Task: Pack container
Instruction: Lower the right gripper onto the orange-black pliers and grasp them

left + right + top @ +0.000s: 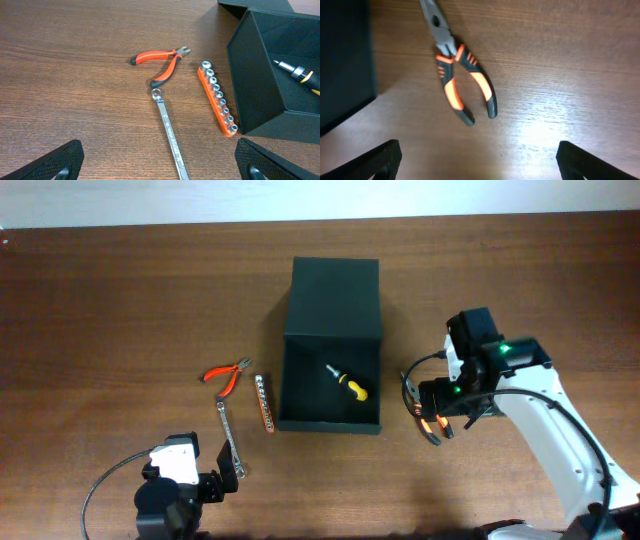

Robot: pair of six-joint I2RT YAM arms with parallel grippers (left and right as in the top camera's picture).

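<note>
Table: dark brown wood-grain top, grain running left to right, fills nearly the whole overhead view. Pale off-white strip along the far edge, beyond the tabletop — wall or floor, can't tell. Lighting is soft and even from above, shadows short and faint. Right wrist view shows one bright glare patch on the wood — the surface goes darker toward the left of that view.

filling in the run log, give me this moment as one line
container: open, screwdriver inside | on table: cutters, wrench, socket rail, pliers | left gripper: open, empty | right gripper: open above pliers
</note>
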